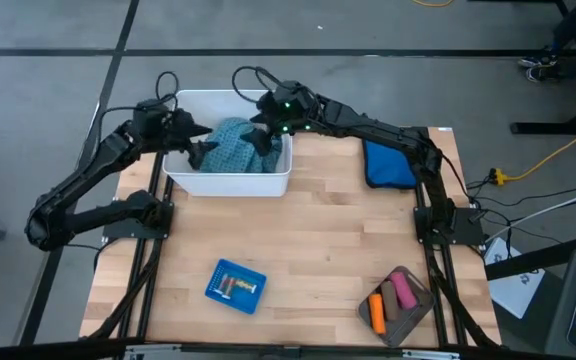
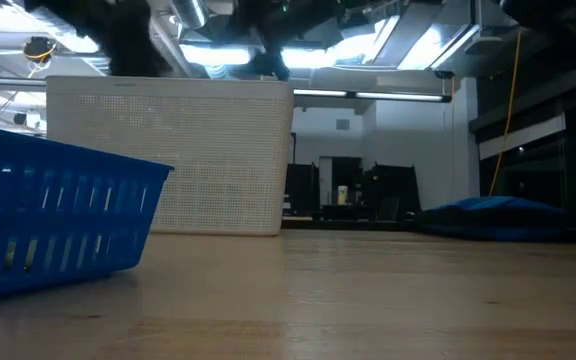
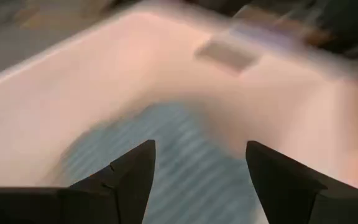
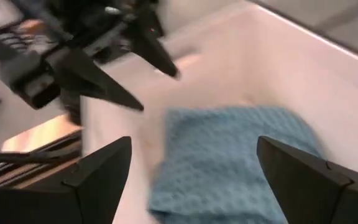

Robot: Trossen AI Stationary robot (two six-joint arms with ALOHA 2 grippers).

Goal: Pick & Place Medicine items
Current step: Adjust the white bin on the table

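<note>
Both arms over the white bin point(image 1: 230, 170) at the bench's far-left edge, above a teal cloth point(image 1: 240, 145) inside it. Left gripper point(image 1: 200, 152) spread wide, holds nothing; right gripper point(image 1: 263, 140) likewise wide, empty. Medicine items point(image 1: 396, 297) sit in a tray point(image 1: 423, 298) at near-right corner, well apart from both; blue basket point(image 1: 236, 285) near front edge. Best bet: right arm clears bin wall first, then drops square over one piece, w/ left arm kept out of its path.

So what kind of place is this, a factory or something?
More likely a robotics lab or workshop, I'd guess. A wooden table stands on a bare grey floor, cables trail beside it, and ceiling strip lights run over an open room.
</note>
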